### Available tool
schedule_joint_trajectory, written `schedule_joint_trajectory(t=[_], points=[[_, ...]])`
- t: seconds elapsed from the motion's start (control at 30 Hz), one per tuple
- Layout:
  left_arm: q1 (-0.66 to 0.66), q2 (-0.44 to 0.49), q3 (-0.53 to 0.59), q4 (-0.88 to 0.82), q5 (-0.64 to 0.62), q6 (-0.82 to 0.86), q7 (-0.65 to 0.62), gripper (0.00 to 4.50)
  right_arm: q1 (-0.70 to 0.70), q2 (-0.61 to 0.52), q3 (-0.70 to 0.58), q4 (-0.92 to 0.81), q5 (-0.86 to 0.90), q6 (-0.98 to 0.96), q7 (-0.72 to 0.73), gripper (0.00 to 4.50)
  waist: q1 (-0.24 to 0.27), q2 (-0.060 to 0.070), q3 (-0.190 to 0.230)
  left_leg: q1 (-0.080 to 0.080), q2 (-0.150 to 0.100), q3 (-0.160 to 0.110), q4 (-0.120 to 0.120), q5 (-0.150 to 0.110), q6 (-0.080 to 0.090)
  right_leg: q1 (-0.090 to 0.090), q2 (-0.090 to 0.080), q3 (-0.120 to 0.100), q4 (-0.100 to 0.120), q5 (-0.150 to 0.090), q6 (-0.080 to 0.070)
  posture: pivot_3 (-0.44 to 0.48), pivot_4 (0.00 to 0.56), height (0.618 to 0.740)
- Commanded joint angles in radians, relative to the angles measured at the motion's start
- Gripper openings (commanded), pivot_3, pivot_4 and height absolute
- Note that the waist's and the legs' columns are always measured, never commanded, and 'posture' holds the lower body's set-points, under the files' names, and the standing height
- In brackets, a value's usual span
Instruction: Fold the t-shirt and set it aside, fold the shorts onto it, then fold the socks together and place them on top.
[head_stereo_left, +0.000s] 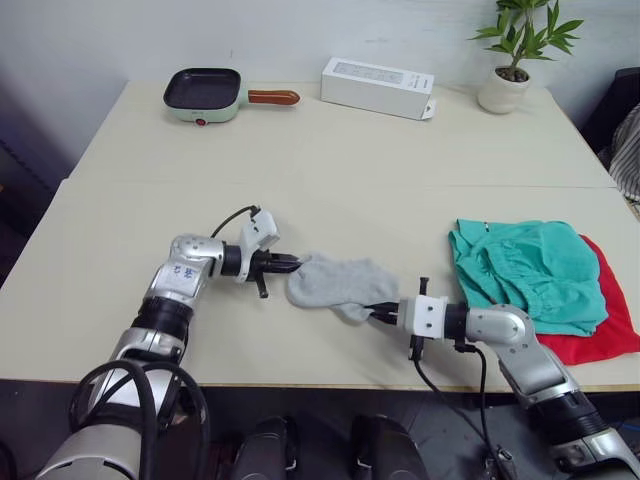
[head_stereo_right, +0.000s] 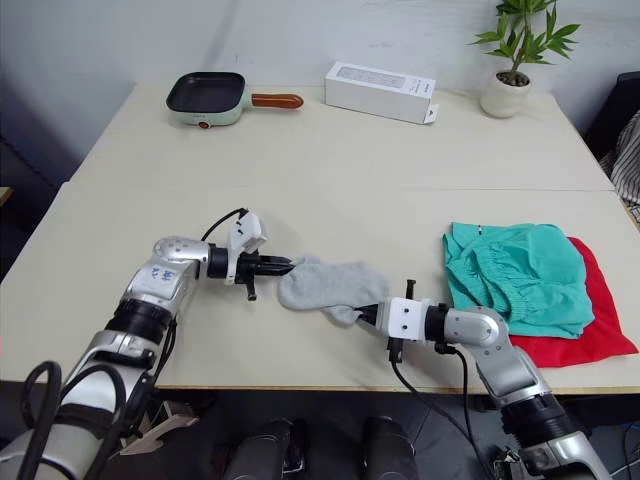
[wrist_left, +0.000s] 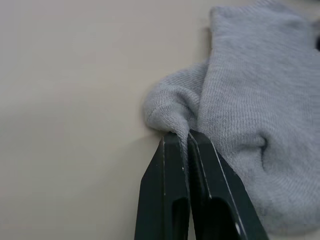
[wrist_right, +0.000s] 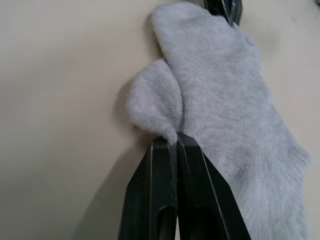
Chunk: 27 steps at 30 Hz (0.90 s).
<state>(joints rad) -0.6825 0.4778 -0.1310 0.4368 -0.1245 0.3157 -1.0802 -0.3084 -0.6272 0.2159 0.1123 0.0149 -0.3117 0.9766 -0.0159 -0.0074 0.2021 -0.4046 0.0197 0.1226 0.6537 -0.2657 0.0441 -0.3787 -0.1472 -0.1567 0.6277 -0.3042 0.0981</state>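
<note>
Looks like lab/office rm: plain white wall, pale tables (head_stereo_left: 330, 150), potted plant (head_stereo_left: 512, 55), staged props.

T-shirt (head_stereo_left: 600, 330) largely hidden beneath the shorts (head_stereo_left: 530, 270); potted plant (head_stereo_left: 515, 55) cropped by the top edge.

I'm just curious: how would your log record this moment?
stage: socks | left gripper: shut on socks | right gripper: shut on socks | shorts: on t-shirt

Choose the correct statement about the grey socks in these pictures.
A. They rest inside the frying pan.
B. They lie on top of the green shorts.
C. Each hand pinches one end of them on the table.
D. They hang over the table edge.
C: the left hand and the right hand are each shut on an opposite end of the socks, which lie on the table.
</note>
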Motion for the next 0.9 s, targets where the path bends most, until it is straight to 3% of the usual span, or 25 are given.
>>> schedule_joint_trajectory(t=[0.03,0.2,0.3,0.4,0.63,0.77,0.8,0.9], points=[[0.086,0.014,0.034,-0.190,-0.038,0.117,0.059,0.02,-0.035,-0.023,-0.017,0.073,0.029,-0.096,0.049,0.00,0.000,0.000,0.000,0.000,0.000,0.000,0.000,0.000,0.000,0.000,0.000,0.000,0.000,0.000,0.000,0.000,0.150,0.740],[0.220,0.020,0.067,-0.434,-0.084,0.260,0.145,0.02,-0.079,-0.031,-0.015,0.176,0.063,-0.190,0.124,0.00,0.003,0.000,0.000,0.000,0.000,-0.002,0.000,0.000,0.000,0.002,-0.001,0.000,0.000,0.000,0.000,0.000,0.150,0.740],[0.270,0.004,0.101,-0.517,-0.133,0.352,0.196,0.02,-0.076,-0.021,-0.020,0.174,0.127,-0.153,0.169,0.00,0.009,0.000,0.000,0.000,0.000,-0.002,0.000,0.000,0.000,0.002,-0.002,0.000,-0.001,0.000,0.000,0.000,0.150,0.740],[0.280,-0.011,0.137,-0.590,-0.165,0.404,0.260,0.74,-0.072,-0.011,-0.037,0.166,0.147,-0.126,0.151,0.72,0.013,0.000,0.000,0.000,0.000,-0.003,0.000,0.000,0.000,0.002,-0.003,0.000,-0.001,0.000,0.000,0.000,0.150,0.740],[0.383,0.207,0.188,-0.781,-0.289,0.575,0.154,2.84,-0.011,-0.109,-0.083,0.054,0.390,-0.009,0.404,3.07,0.010,0.001,0.000,0.000,0.001,-0.003,-0.002,0.000,-0.001,0.002,-0.003,0.000,-0.004,0.000,0.000,0.000,0.150,0.740],[0.419,0.264,0.221,-0.829,-0.373,0.655,0.143,4.04,-0.050,-0.155,-0.128,0.082,0.466,0.143,0.465,4.43,0.014,0.001,0.000,0.000,0.002,-0.003,-0.002,0.000,-0.002,0.002,-0.003,0.000,-0.005,0.000,-0.001,0.000,0.150,0.740],[0.422,0.263,0.227,-0.838,-0.393,0.675,0.150,4.05,-0.067,-0.152,-0.141,0.086,0.481,0.186,0.456,4.47,0.014,0.001,0.000,0.000,0.002,-0.003,-0.002,0.000,-0.002,0.002,-0.003,0.000,-0.005,0.000,-0.001,0.000,0.150,0.740],[0.397,0.206,0.214,-0.852,-0.441,0.791,0.228,4.05,-0.187,-0.146,-0.151,0.083,0.530,0.624,0.265,4.47,0.014,0.001,0.000,0.000,0.003,-0.004,-0.001,0.001,-0.002,0.002,-0.003,0.001,-0.005,0.001,-0.002,0.000,0.150,0.740]])
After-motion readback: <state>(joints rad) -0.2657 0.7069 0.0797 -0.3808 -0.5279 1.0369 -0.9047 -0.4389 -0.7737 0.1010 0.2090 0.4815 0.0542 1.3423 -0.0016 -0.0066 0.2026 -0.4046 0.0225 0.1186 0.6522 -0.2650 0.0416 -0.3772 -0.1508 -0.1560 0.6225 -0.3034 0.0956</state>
